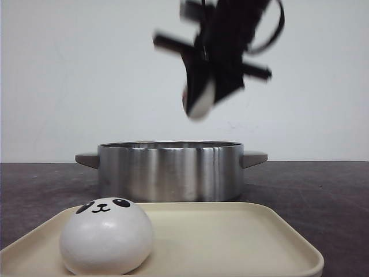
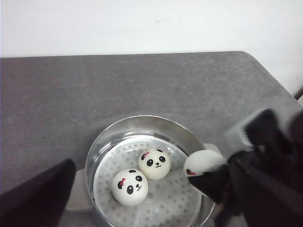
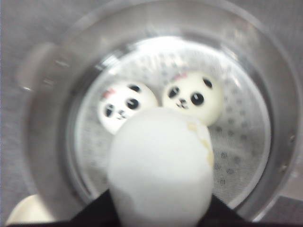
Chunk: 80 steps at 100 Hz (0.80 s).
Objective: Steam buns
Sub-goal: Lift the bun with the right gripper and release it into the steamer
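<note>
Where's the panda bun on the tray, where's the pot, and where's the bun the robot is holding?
Tray bun (image 1: 106,236): front view, middle of its white dome.
Pot (image 1: 170,173): front view, shiny side wall.
Held bun (image 3: 161,168): right wrist view, middle of its white body.

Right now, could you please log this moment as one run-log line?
right gripper: holding white panda bun above round steel steamer pot | in pot: two buns | on beige tray: one bun

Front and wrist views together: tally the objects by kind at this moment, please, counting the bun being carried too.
Buns: 4, two in the pot, one held by the right gripper, one on the tray
Steel pot: 1
Beige tray: 1
Total: 6
</note>
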Each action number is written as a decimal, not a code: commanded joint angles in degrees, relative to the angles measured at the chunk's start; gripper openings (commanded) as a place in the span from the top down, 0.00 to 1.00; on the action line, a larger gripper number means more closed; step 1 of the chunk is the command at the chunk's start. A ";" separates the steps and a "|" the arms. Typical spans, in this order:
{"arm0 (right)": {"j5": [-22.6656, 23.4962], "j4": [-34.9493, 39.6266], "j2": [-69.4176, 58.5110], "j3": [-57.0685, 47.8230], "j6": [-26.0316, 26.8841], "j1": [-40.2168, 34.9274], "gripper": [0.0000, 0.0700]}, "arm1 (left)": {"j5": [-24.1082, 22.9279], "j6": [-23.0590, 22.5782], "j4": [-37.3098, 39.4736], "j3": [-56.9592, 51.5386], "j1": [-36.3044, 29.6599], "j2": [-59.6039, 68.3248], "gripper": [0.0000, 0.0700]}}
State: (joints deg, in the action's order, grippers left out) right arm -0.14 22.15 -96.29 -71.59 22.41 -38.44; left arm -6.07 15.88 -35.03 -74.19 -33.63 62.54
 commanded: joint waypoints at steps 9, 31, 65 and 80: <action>8.28 -2.93 -5.46 -0.79 -0.70 1.33 0.98 | -0.07 -0.11 -4.59 -1.09 -0.52 0.72 0.11; 8.22 -2.51 -7.13 -0.79 -0.37 1.88 0.32 | 0.20 -1.40 -12.17 1.31 -1.07 0.61 0.11; 7.23 -0.76 -6.16 -2.78 -0.44 2.69 0.31 | 4.13 1.53 -9.22 11.43 -5.18 0.59 0.11; 7.21 1.86 -2.27 -7.61 -1.70 2.95 0.31 | 5.03 2.56 -7.63 16.31 -8.50 0.59 0.11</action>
State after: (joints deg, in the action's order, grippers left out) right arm 7.31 24.40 -101.25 -75.35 22.20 -35.20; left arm -1.28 17.34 -43.81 -58.59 -40.56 62.61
